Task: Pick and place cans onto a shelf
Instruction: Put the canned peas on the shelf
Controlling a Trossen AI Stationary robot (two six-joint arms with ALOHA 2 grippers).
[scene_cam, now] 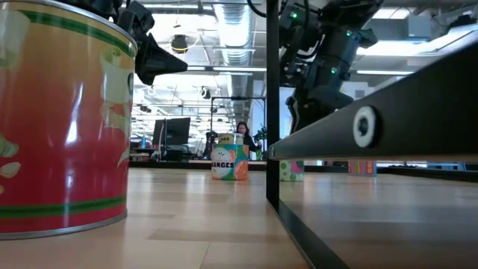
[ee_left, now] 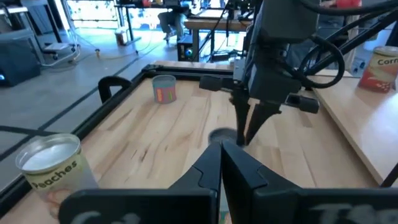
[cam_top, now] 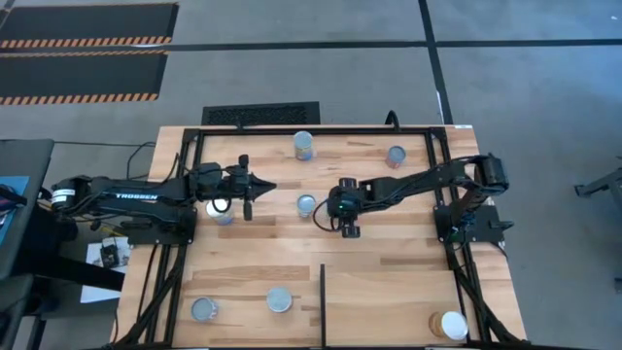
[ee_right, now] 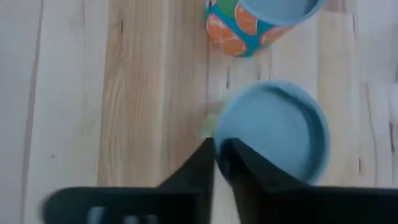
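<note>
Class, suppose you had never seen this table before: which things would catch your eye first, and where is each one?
The two dark arms meeting over the middle of the light-wood tabletop stand out first: the left gripper points inward, and the right gripper hangs right beside a small silver-topped tin can. In the low view, a big red-labelled tin can fills the near left corner.

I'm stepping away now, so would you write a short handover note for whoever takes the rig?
Left gripper: shut, empty, hovering mid-table.
Right gripper: down at the middle can; grip unclear.
Far-edge cans: two, untouched.
Can under the left arm: untouched.
Near-edge cans: two left of the divider bar, at least one on its right.
Left: the five cans on the open table.
</note>
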